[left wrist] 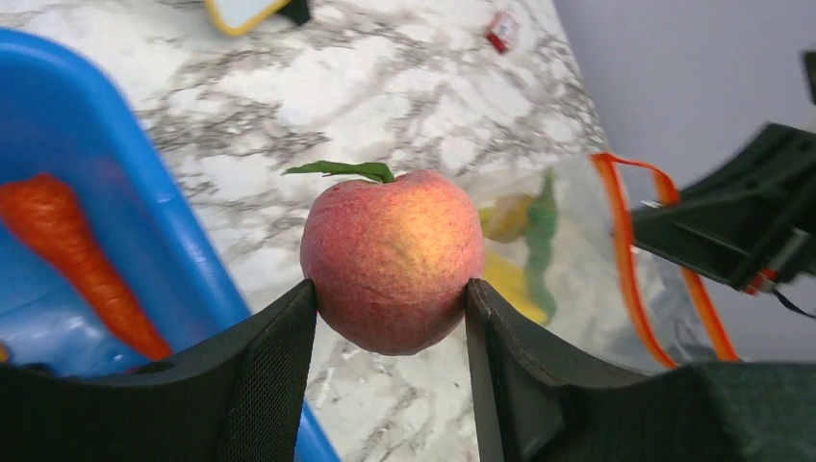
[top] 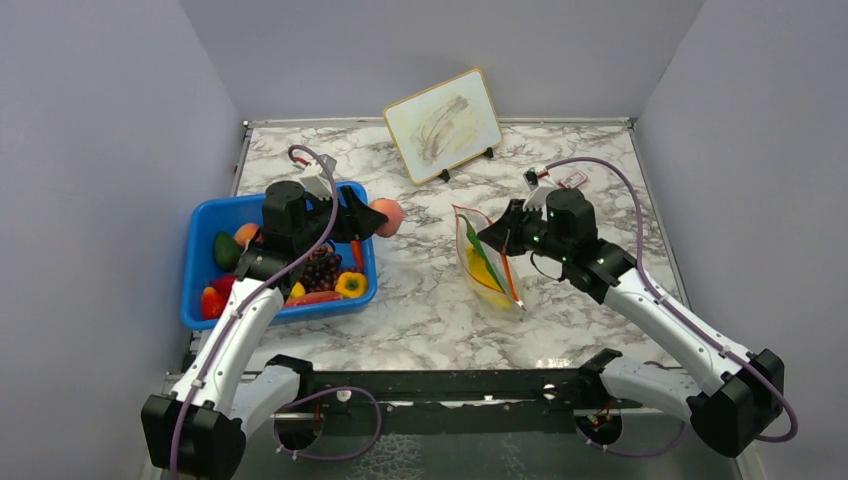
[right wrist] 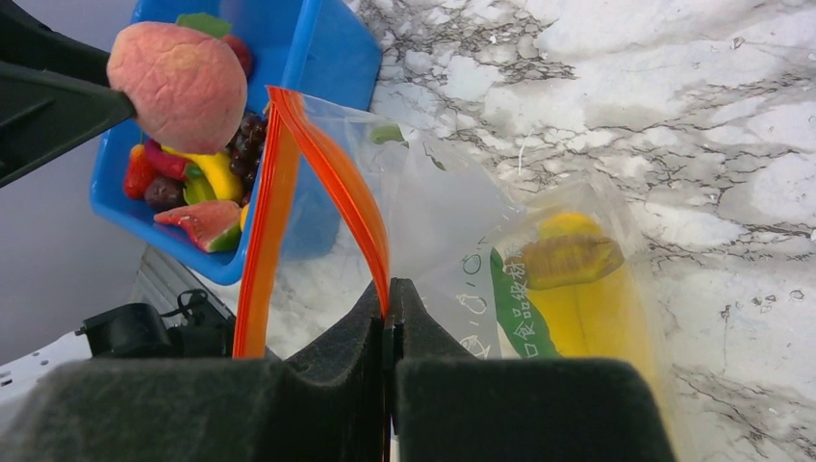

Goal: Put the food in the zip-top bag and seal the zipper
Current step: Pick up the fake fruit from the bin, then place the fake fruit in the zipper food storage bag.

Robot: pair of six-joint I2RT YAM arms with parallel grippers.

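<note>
My left gripper (top: pixel 372 220) is shut on a peach (top: pixel 387 216), held in the air just right of the blue bin (top: pixel 196 262); in the left wrist view the peach (left wrist: pixel 393 258) sits between the fingers (left wrist: pixel 274 375). The clear zip-top bag (top: pixel 487 262) stands at mid table with its mouth open toward the peach and yellow food inside (right wrist: pixel 577 289). My right gripper (top: pixel 497 235) is shut on one side of the orange-red zipper strip (right wrist: pixel 361 217) and holds the mouth open; the other strip (right wrist: pixel 262 231) hangs apart.
The blue bin holds more toy food: grapes (top: pixel 320 270), a yellow pepper (top: pixel 351 284), a carrot (left wrist: pixel 72 255) and red and green pieces. A framed picture (top: pixel 443 124) leans at the back. A small red-and-white object (top: pixel 571 178) lies behind the right arm.
</note>
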